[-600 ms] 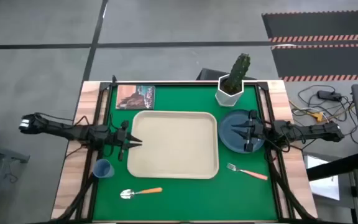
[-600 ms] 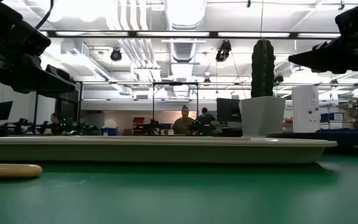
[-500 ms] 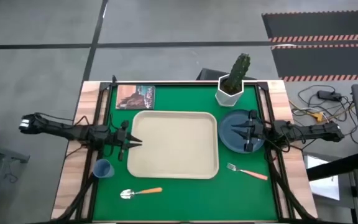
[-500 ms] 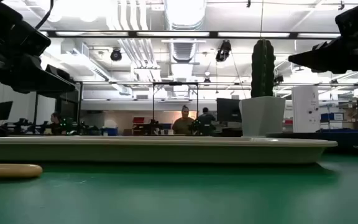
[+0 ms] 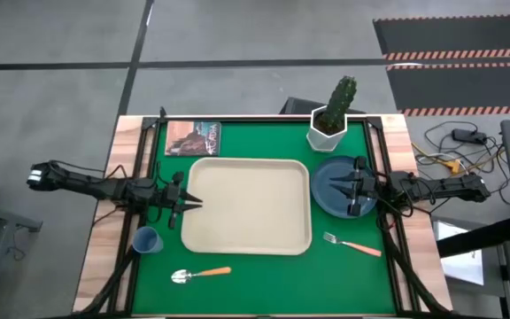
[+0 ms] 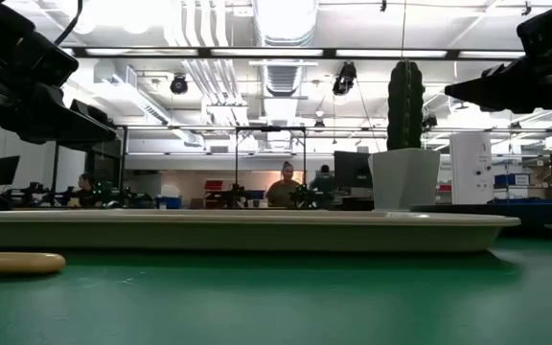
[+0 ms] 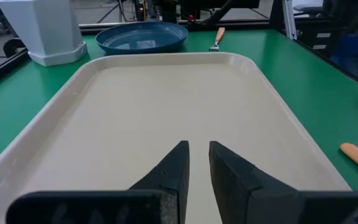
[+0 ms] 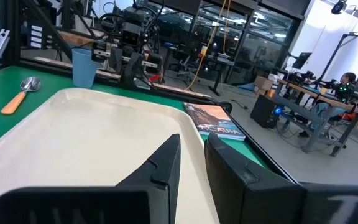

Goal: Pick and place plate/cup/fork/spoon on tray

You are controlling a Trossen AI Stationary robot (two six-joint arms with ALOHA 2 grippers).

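Observation:
The cream tray (image 5: pixel 248 206) lies in the middle of the green table. The dark blue plate (image 5: pixel 326 197) rests flat beside the tray's right edge. The light-blue cup (image 5: pixel 146 239) stands upright near the tray's near left corner. The spoon (image 5: pixel 200 274) lies in front of the tray and the fork (image 5: pixel 352 244) at its near right. My left gripper (image 7: pixel 197 148) hovers over the tray's left edge, slightly open and holding nothing. My right gripper (image 8: pixel 191 144) hovers over the plate, slightly open and holding nothing.
A white pot with a cactus (image 5: pixel 330 120) stands just behind the plate at the far right. A small book (image 5: pixel 193 137) lies at the far left behind the tray. Bare green table shows along the near edge around the spoon. People sit in the room beyond the table.

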